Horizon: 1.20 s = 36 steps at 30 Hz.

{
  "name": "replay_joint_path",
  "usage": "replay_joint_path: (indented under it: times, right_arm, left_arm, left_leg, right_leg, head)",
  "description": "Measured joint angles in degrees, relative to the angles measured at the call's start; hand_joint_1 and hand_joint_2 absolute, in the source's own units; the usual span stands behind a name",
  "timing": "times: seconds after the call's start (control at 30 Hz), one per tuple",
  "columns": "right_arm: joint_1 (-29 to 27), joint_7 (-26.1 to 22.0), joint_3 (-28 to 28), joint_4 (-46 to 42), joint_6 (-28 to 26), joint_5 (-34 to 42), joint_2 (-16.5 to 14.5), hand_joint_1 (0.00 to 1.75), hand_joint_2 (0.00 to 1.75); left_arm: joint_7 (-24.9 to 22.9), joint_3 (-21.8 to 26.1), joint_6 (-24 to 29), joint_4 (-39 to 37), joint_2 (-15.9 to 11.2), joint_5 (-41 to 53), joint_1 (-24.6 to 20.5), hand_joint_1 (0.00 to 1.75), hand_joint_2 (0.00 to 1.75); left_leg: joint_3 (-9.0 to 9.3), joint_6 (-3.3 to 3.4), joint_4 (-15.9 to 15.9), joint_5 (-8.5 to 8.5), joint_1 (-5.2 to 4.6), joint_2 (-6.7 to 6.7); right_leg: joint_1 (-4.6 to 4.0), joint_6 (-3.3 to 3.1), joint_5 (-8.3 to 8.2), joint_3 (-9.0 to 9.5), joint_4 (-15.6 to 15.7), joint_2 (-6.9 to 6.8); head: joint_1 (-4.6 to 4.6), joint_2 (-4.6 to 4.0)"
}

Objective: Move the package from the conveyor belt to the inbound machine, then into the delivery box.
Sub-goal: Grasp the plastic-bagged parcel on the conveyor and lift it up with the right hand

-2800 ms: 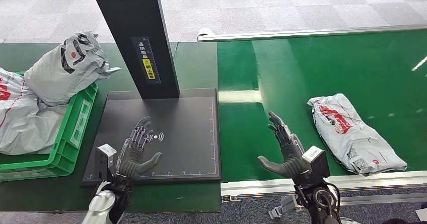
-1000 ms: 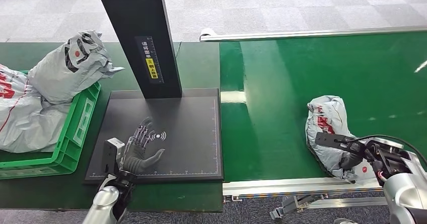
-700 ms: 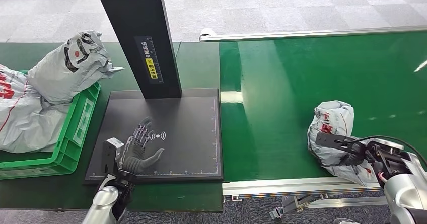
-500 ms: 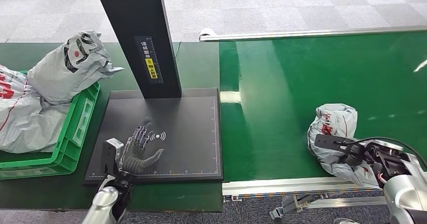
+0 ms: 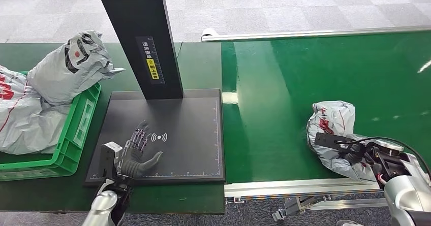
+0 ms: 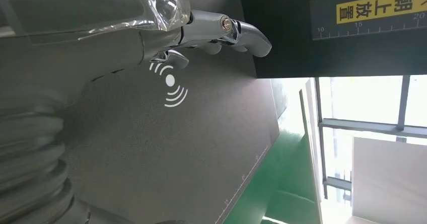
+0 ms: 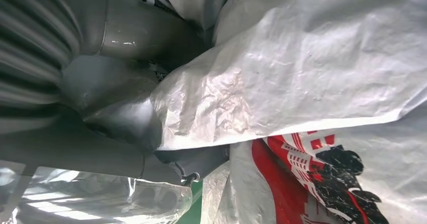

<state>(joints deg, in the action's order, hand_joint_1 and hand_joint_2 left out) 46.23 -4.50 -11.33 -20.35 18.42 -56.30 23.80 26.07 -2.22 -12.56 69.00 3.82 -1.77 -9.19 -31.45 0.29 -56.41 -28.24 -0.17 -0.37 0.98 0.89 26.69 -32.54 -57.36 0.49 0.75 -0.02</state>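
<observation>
We saw the right hand (image 5: 356, 154) gripping the crumpled grey package (image 5: 333, 129) near the conveyor belt's (image 5: 284, 84) front edge, while the left hand (image 5: 136, 155) hovered open, fingers spread, over the inbound machine's (image 5: 193, 129) front-left corner

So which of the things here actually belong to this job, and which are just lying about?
In the job:
- package on the conveyor belt, gripped by the right hand
- inbound machine, left hand open above its plate
- green delivery box

Lying about:
- grey bags already piled in the box
</observation>
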Motion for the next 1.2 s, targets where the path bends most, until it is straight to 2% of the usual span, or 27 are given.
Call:
replay_joint_path:
  times: [0.07, 0.1, 0.23, 0.3, 0.5, 0.8, 0.9, 1.0, 1.1, 1.2]
  right_arm:
    - [-0.02, -0.7, -0.04, -0.07, -1.5, 0.3, -0.08, 1.75, 1.75]
    - [-0.09, -1.87, -0.05, -0.3, -3.94, 0.82, -0.21, 1.75, 1.75]
    - [-0.46, -11.65, 0.89, -3.51, -22.86, 5.2, -1.83, 1.75, 1.75]
    - [-0.55, -15.4, 1.79, -6.22, -29.98, 7.24, -2.98, 1.75, 1.75]
    - [-2.79, -21.0, 3.63, -15.42, -40.9, 10.56, -5.69, 1.75, 1.75]
    - [-5.11, -22.01, 4.09, -21.46, -42.42, 10.94, -7.52, 1.75, 1.75]
    - [-5.43, -24.11, 3.57, -22.81, -42.02, 9.67, -8.21, 1.75, 1.75]
    - [-5.43, -24.38, 0.41, -25.19, -41.04, 6.5, -10.42, 1.75, 1.75]
    - [-4.69, -23.1, -4.92, -26.53, -40.54, 4.16, -13.87, 1.75, 1.75]
    - [-3.27, -23.89, -10.07, -26.7, -39.08, 3.51, -17.58, 1.75, 1.75]
  left_arm:
    - [0.32, 0.14, 0.77, 0.18, -0.04, 0.1, 0.19, 0.0, 1.75]
    - [0.72, 0.32, 1.57, 0.52, -0.03, 0.14, 0.47, 0.0, 1.75]
    - [2.73, 1.71, 4.33, 3.29, 0.18, -0.65, 2.21, 0.0, 1.75]
    - [3.29, 2.31, 4.92, 4.17, 0.25, -1.21, 2.57, 0.0, 1.75]
    - [5.5, 3.58, 8.47, 4.62, 0.52, -3.07, 2.74, 0.0, 1.75]
    - [6.1, 4.21, 10.32, 4.62, 0.64, -3.05, 2.72, 0.0, 1.75]
    - [8.24, 4.76, 15.75, 4.73, 0.9, -2.47, 2.62, 0.0, 1.75]
    - [10.36, 5.29, 22.6, 5.32, 1.21, -3.07, 2.09, 0.0, 1.75]
    - [10.59, 5.2, 23.92, 5.71, 1.34, -3.85, 1.38, 0.0, 1.75]
    - [11.11, 5.02, 24.6, 5.63, 1.53, -4.13, 0.51, 0.0, 1.75]
  left_leg:
    - [-0.03, 0.0, 0.0, 0.0, 0.0, -0.01]
    - [-0.05, 0.0, 0.0, 0.0, 0.0, 0.01]
    - [-0.03, -0.01, 0.01, 0.0, 0.0, 0.16]
    - [-0.03, -0.02, 0.01, 0.02, 0.01, 0.03]
    - [-0.1, -0.04, 0.01, 0.05, 0.08, -0.13]
    - [-0.1, -0.04, 0.0, 0.05, 0.06, -0.14]
    - [-0.14, -0.04, 0.01, 0.05, 0.07, -0.1]
    - [-0.09, -0.05, 0.02, 0.05, 0.08, 0.09]
    - [-0.05, -0.1, 0.03, 0.08, 0.16, 0.1]
    - [-0.07, -0.16, 0.03, 0.12, 0.22, 0.08]
  right_leg:
    - [0.0, 0.0, 0.0, 0.0, -0.01, 0.0]
    - [0.0, 0.0, -0.01, -0.01, -0.01, 0.01]
    - [-0.01, -0.01, -0.01, -0.09, -0.02, 0.16]
    - [-0.04, -0.01, 0.0, -0.1, -0.02, 0.04]
    - [-0.06, -0.01, 0.0, -0.09, -0.02, -0.13]
    - [-0.05, -0.01, 0.0, -0.08, -0.01, -0.13]
    - [-0.06, -0.01, 0.0, -0.09, -0.02, -0.09]
    - [-0.1, -0.02, -0.01, -0.1, -0.04, 0.09]
    - [-0.16, -0.03, -0.01, -0.12, -0.06, 0.12]
    - [-0.21, -0.04, -0.01, -0.12, -0.08, 0.1]
  head:
    - [-0.01, 0.0]
    - [-0.01, 0.0]
    - [0.01, 0.0]
    - [0.01, 0.0]
    - [-0.01, 0.0]
    - [-0.01, 0.0]
    - [-0.02, 0.0]
    - [-0.01, 0.0]
    - [0.0, 0.0]
    - [-0.01, 0.0]
